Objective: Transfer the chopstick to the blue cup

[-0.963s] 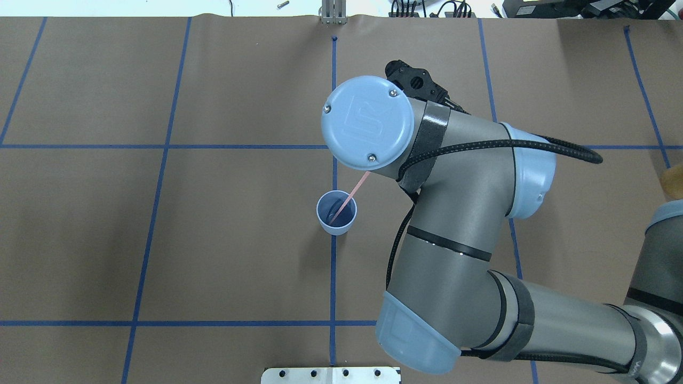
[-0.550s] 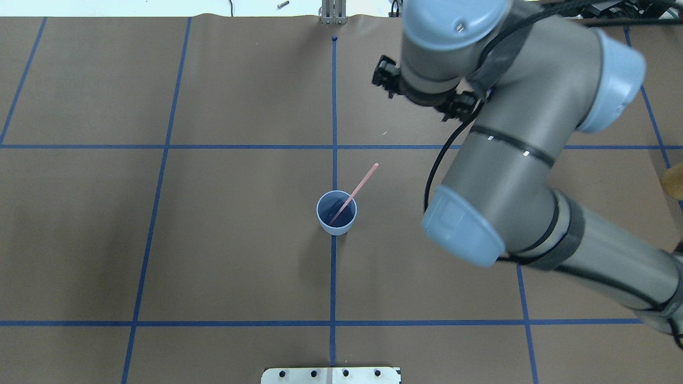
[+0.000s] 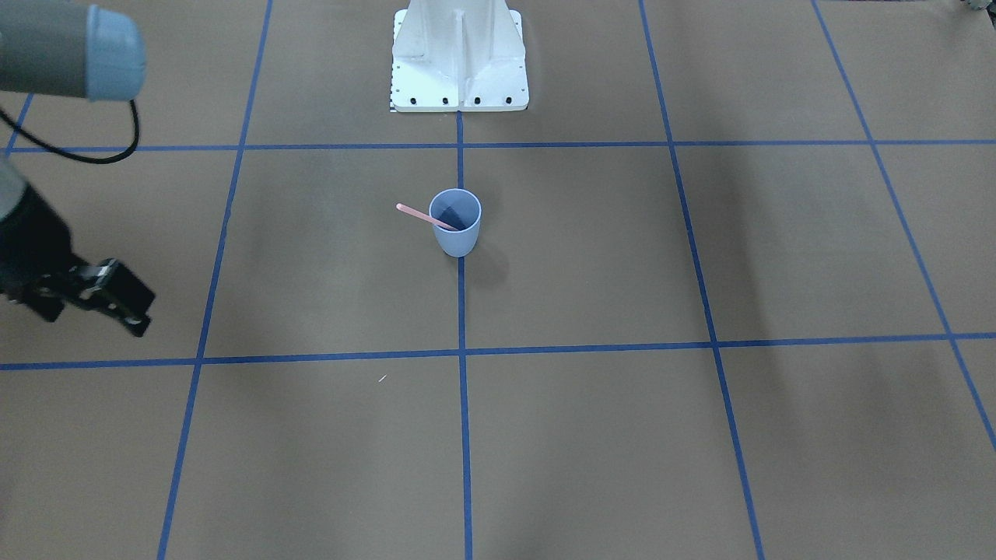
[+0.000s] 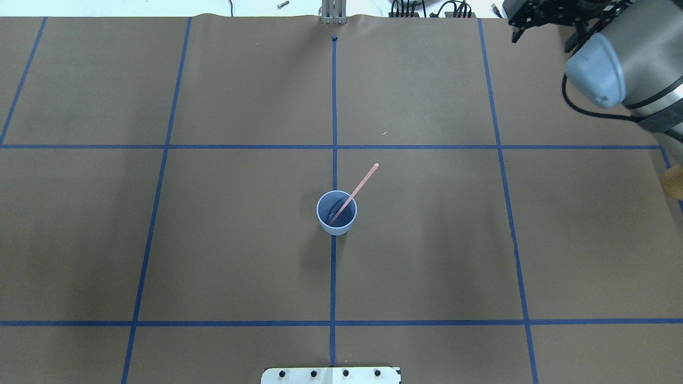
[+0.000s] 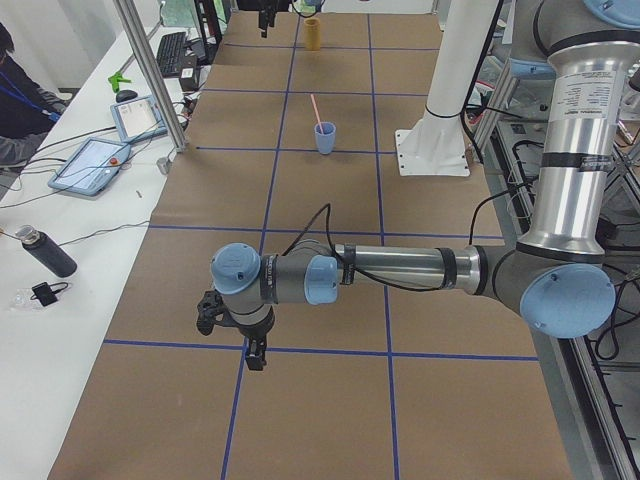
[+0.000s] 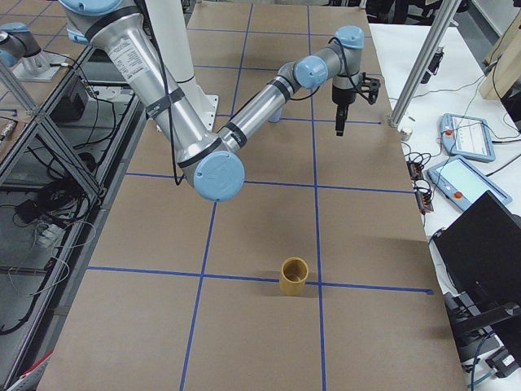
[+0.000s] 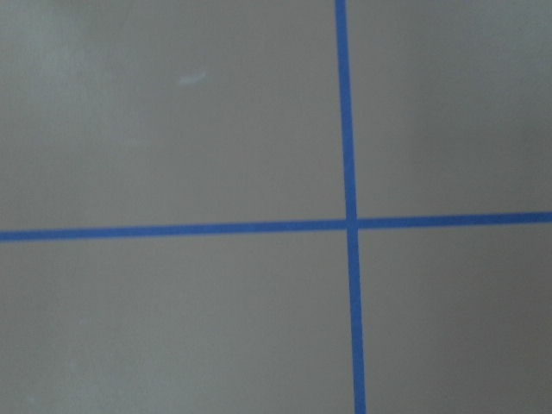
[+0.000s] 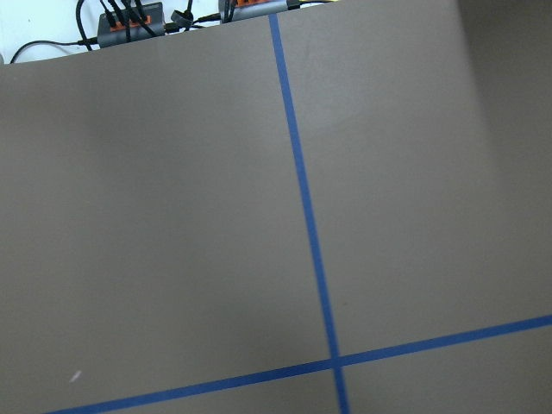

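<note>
The blue cup (image 4: 336,213) stands upright at the table's middle on a blue tape line; it also shows in the front view (image 3: 456,222) and the left side view (image 5: 325,138). The pale pink chopstick (image 4: 358,186) leans in it, lower end inside, upper end over the rim toward the far right (image 3: 420,215). My right gripper (image 3: 144,315) is open and empty, far from the cup near the table's far right corner (image 4: 533,18). My left gripper (image 5: 255,350) hangs low over the table's left end; I cannot tell whether it is open or shut.
A yellow cup (image 6: 295,275) stands at the table's right end, cut by the overhead view's edge (image 4: 673,181). The white robot base plate (image 3: 459,78) sits at the near middle edge. Tablets and an operator (image 5: 20,100) are beside the far edge.
My right arm has swung away from above the cup to the far right corner. The chopstick stays leaning in the cup, free of the gripper.
</note>
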Available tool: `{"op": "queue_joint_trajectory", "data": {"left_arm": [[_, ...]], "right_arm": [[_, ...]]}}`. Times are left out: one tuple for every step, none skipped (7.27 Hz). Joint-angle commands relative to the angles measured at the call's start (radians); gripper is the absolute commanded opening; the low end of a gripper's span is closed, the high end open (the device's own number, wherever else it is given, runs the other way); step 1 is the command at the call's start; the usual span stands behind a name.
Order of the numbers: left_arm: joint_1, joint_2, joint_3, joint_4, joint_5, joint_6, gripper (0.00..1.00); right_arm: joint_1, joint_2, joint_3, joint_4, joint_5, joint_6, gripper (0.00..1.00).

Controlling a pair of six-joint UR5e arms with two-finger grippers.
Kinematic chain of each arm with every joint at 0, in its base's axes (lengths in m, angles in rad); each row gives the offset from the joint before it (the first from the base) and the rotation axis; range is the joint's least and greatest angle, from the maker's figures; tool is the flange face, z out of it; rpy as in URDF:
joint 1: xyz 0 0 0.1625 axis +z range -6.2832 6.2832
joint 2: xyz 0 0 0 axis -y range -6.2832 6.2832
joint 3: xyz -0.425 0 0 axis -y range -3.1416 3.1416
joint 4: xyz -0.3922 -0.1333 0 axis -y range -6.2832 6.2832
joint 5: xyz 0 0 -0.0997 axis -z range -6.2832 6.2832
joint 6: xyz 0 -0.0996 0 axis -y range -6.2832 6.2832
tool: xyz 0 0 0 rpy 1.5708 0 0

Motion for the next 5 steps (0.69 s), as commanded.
{"op": "queue_joint_trajectory", "data": {"left_arm": [[0.002, 0.012, -0.075, 0.091, 0.010, 0.085, 0.99], [0.000, 0.024, -0.090, 0.081, -0.001, 0.089, 0.99], [0.002, 0.024, -0.092, 0.070, -0.001, 0.090, 0.99], [-0.003, 0.029, -0.122, 0.062, -0.002, 0.089, 0.99], [0.000, 0.021, -0.126, 0.062, -0.002, 0.083, 0.99]], "right_arm": [[0.159, -0.078, -0.128, 0.011, 0.103, -0.411, 1.00], [0.210, -0.152, -0.141, 0.012, 0.106, -0.573, 1.00], [0.251, -0.233, -0.133, 0.015, 0.106, -0.683, 1.00], [0.300, -0.328, -0.130, 0.035, 0.099, -0.802, 1.00], [0.351, -0.426, -0.107, 0.046, 0.099, -0.893, 1.00]]}}
